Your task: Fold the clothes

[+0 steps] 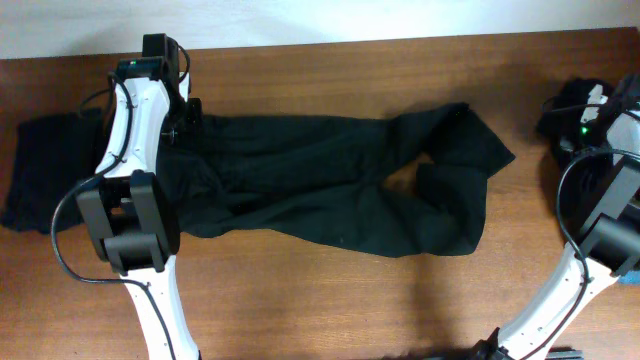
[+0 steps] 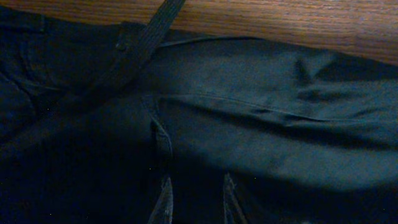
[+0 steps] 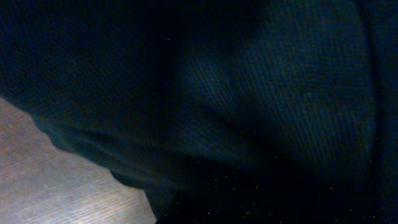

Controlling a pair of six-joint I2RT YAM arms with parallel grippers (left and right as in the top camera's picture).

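Black trousers (image 1: 330,180) lie spread across the table (image 1: 330,310), waist toward 9 o'clock, legs toward 3
Left gripper (image 1: 186,125) hovers over the waist, fingers (image 2: 163,208) slightly apart above the cloth. Right gripper (image 1: 578,122), jaws together, is at a dark garment (image 1: 558,102) at 2 o'clock; another black piece (image 1: 40,170) lies at 9 o'clock

The trousers (image 1: 330,185) are matte black cloth; the table (image 1: 350,70), smooth wood.
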